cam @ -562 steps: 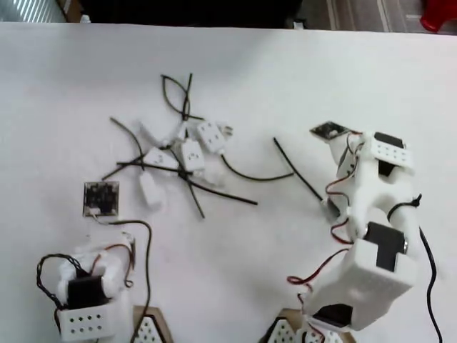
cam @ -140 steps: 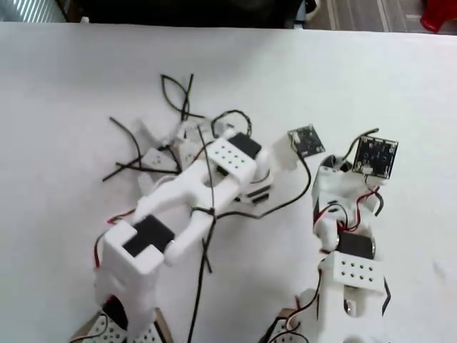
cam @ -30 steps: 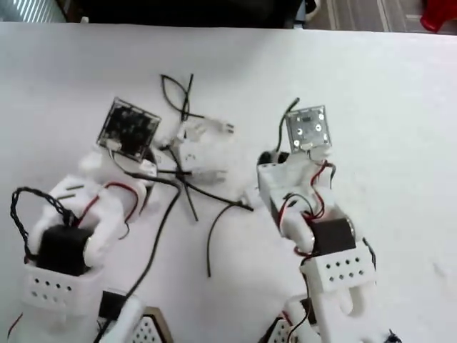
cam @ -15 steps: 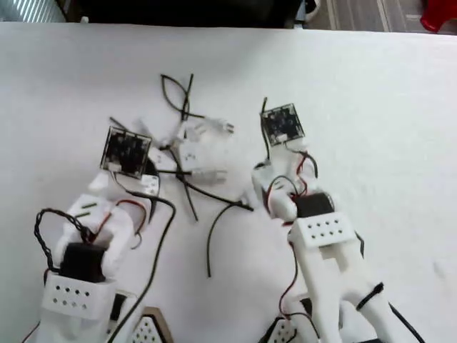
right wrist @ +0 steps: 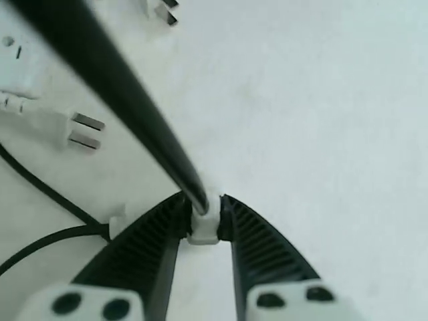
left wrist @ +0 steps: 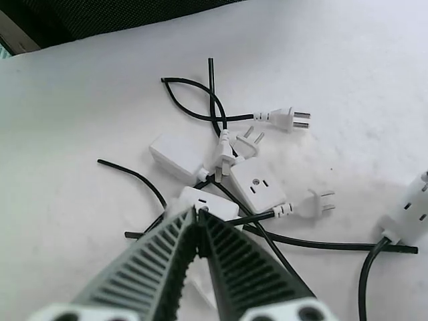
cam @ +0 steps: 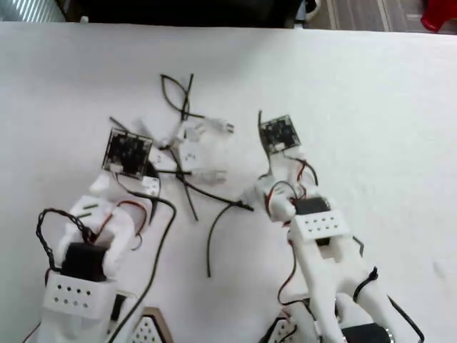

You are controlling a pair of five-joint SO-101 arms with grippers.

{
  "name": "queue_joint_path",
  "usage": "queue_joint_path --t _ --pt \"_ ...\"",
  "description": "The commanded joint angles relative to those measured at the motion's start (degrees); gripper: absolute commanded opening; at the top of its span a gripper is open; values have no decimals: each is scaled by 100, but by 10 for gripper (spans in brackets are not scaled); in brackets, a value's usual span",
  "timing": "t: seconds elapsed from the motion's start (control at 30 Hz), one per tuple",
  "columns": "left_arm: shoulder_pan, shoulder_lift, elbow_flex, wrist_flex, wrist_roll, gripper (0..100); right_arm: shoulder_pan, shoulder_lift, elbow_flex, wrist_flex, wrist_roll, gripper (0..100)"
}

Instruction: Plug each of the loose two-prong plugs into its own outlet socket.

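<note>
Plugs: You have four white two-prong plugs lying loose in a tangle of black cords. The far plug (left wrist: 289, 119) points its prongs away from the pile. The two middle plugs lie just beside the slotted socket (left wrist: 259, 184). The near plug (left wrist: 313, 204) lies on that socket's other side.
Sockets: The slotted socket is a white block lying face up with its slots bare. A second white block (left wrist: 174, 155) lies close by, and a third block (left wrist: 212, 204) sits right beneath your left tips.
Pile: It all lies on the table (cam: 385, 107), beyond your left arm and just beside your right arm.
Left gripper (left wrist: 196, 215): Your jaws are pressed together at the tips with nothing between them, low over the third block.
Right gripper (right wrist: 204, 202): Your jaws are clamped on a white cord end (right wrist: 202, 229), and its black cord (right wrist: 114, 80) rises steeply from it. What that end is cannot be told.
Table: It is plain white all over.
Room: Past the far edge you see a dark strip, pale floor and a red object (cam: 437, 14).
</note>
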Motion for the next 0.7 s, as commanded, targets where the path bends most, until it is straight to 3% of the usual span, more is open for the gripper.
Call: queue_joint_path --t 0.0,0.67 --pt "-57 -110 -35 -97 62 23 136 31 -44 -215 70 16" --pt "-48 -110 -35 -97 62 23 -84 92 387 -180 70 16"
